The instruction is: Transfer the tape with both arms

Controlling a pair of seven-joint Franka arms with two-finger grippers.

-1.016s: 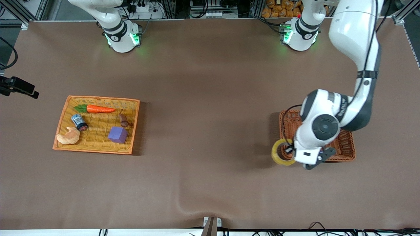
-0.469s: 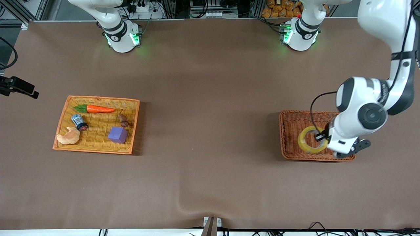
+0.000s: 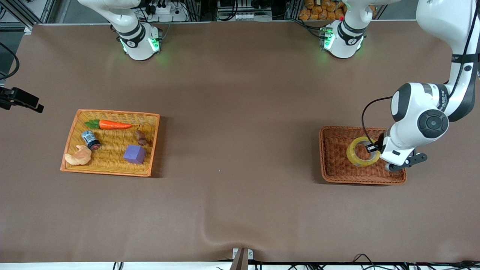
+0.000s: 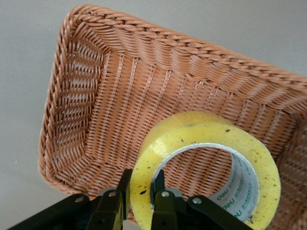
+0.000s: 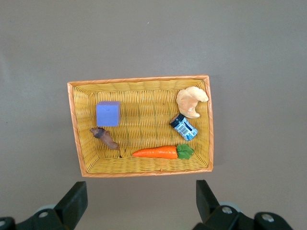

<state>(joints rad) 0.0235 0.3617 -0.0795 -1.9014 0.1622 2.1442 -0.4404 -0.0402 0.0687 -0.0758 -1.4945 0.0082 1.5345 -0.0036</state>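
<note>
Two baskets stood on the desk [image 3: 240,93]. We saw the brown wicker basket [image 3: 333,172] toward the left arm's end of the desk and the flat orange-yellow tray basket [image 3: 112,168] toward the right arm's end. We found the left gripper [image 3: 374,147] over the brown basket, its fingers [image 4: 160,203] clamped on the wall of the tape [image 3: 362,151], one finger inside the hollow centre and one outside. The tape hung tilted above the basket's floor; we could not tell whether its lower edge touched the weave. In the left wrist view the tape [image 4: 206,167] showed yellowish, with a printed white core. We saw the right gripper [image 5: 139,203] waiting high above the tray basket [image 5: 76,124], its fingers spread wide apart with nothing between them. In that tray lay a carrot [image 3: 109,124] along the edge farthest from the front camera, a small blue-and-white can [image 3: 90,139], a croissant [image 3: 78,156] in the corner nearest the front camera, a purple cube [image 3: 134,154] and a small dark brown piece [image 3: 141,137].
</note>
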